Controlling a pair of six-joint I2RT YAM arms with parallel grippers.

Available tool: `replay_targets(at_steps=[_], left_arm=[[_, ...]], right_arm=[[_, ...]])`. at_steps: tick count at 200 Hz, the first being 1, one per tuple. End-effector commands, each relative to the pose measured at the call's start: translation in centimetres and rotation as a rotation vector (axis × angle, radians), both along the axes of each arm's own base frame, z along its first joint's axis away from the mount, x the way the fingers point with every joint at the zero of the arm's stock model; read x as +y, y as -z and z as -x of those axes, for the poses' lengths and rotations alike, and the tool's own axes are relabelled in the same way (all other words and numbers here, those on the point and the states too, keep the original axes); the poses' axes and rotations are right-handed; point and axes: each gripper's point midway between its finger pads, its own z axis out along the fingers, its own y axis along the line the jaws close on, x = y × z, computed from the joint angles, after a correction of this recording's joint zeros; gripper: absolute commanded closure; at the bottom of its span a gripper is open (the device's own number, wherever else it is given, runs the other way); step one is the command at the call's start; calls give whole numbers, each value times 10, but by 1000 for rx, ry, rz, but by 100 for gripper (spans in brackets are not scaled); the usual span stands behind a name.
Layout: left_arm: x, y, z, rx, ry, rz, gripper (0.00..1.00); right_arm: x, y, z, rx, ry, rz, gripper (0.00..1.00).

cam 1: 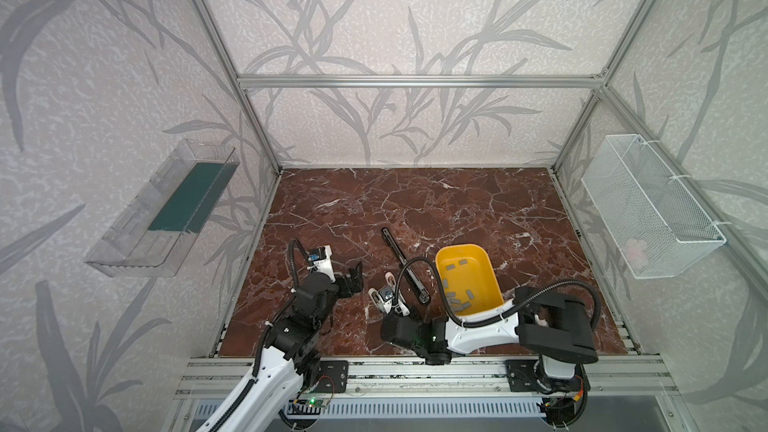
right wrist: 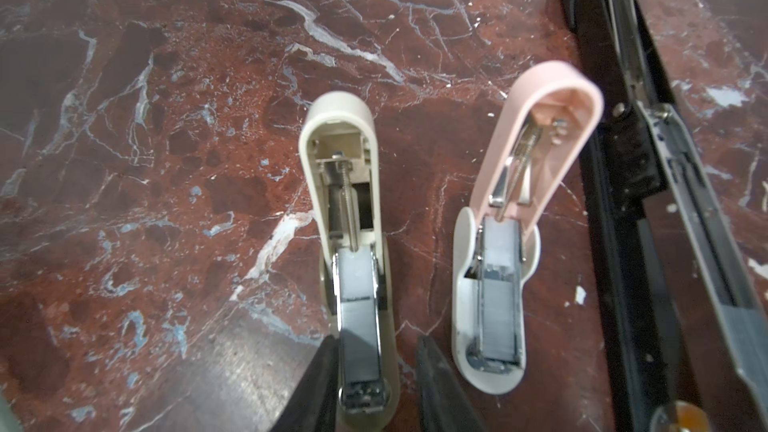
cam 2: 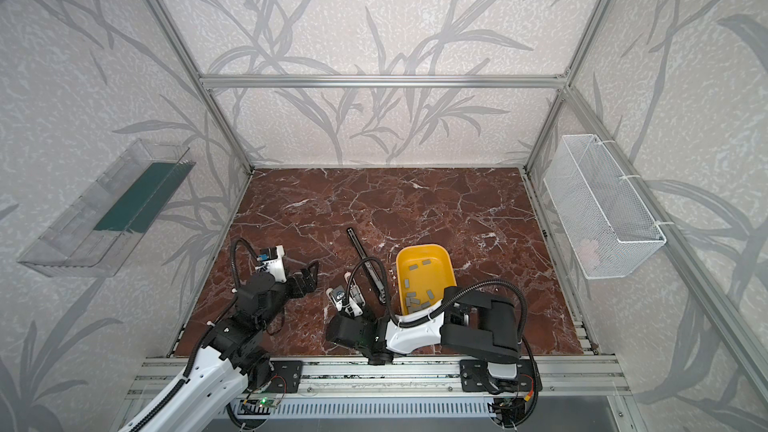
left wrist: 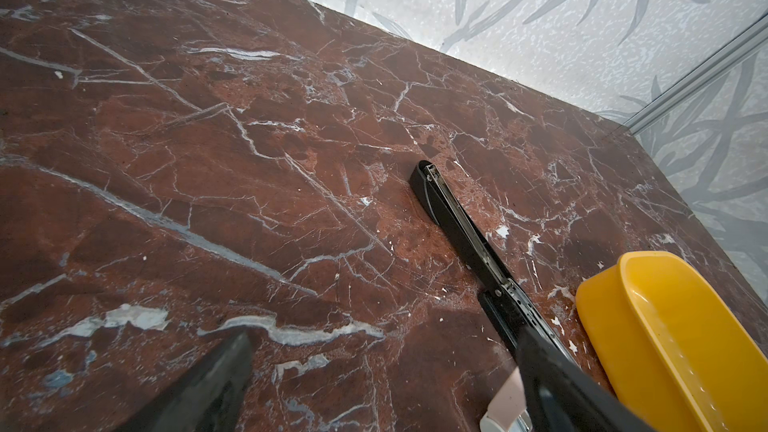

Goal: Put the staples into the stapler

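Two small staplers lie hinged open side by side in the right wrist view: a cream stapler (right wrist: 353, 184) and a pink stapler (right wrist: 536, 147). A grey strip of staples (right wrist: 359, 334) lies in the cream one's channel, and another strip (right wrist: 498, 317) in the pink one's. My right gripper (right wrist: 380, 388) is open, its fingers standing either side of the cream stapler's front end with a gap on one side. Several loose staples (cam 1: 457, 301) lie in the yellow tray (cam 1: 461, 248). My left gripper (cam 1: 353, 280) is open and empty, left of the staplers.
A long black stapler (cam 1: 405, 265) lies opened flat between the small staplers and the yellow tray, also seen as the black stapler (left wrist: 457, 226). A clear bin (cam 1: 162, 209) hangs on the left wall and a white wire basket (cam 1: 648, 205) on the right wall.
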Motion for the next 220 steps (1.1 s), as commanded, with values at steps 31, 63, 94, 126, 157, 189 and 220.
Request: replay_targets(at_steps=[31, 63, 94, 126, 157, 189, 220], left_arm=[[-3, 0, 0, -5, 9, 14, 1], [-3, 0, 0, -5, 10, 16, 1], [-3, 0, 0, -5, 10, 16, 1], [-3, -1, 0, -7, 10, 16, 1], [-3, -1, 0, -6, 11, 15, 1], [-3, -1, 0, -7, 12, 17, 1], [-4, -1, 0, -7, 13, 17, 1]], right_arm=[[-11, -28, 0, -41, 9, -64, 62], [-6, -28, -2, -44, 4, -49, 64], [1, -24, -9, -19, 5, -48, 66], [6, -23, -17, -16, 11, -45, 67], [13, -18, -21, -8, 9, -30, 68], [13, -7, -27, 6, 26, -8, 75], [12, 1, -29, 28, 35, 0, 80]])
